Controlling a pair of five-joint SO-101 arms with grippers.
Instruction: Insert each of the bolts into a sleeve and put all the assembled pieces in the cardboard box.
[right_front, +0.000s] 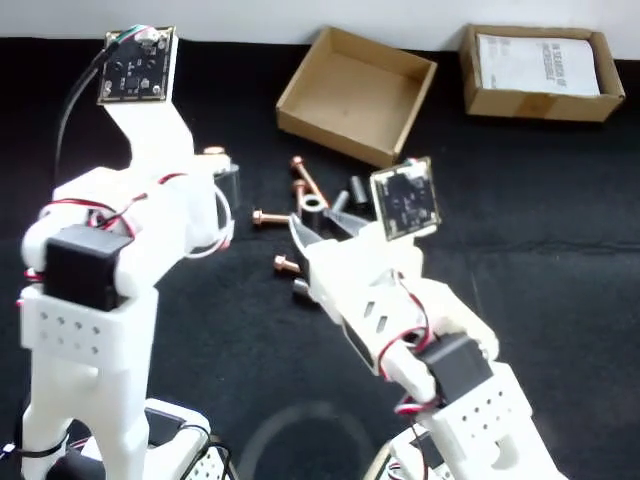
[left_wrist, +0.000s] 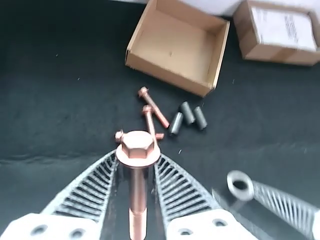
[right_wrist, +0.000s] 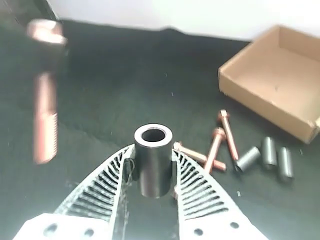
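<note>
Holding one half each right now: the left gripper (left_wrist: 137, 164) is clamped on a copper bolt (left_wrist: 137, 148), head poking past the fingertips. The right gripper (right_wrist: 153, 154) is pinched around a grey sleeve (right_wrist: 152, 172), bore facing its camera. Loose bolts (left_wrist: 154, 106) and spare sleeves (left_wrist: 187, 112) lie on the table (left_wrist: 60, 75) near the cardboard box (left_wrist: 170, 74). Likely snag: if the threaded tip hits the sleeve's rim off-centre, the bolt could jam or twist out of the grip.

Bolts (right_front: 308, 183) and sleeves (right_front: 355, 188) lie on the table (right_front: 560, 260) before the cardboard box (right_front: 330, 130), another box (right_front: 540, 104) to its right.
</note>
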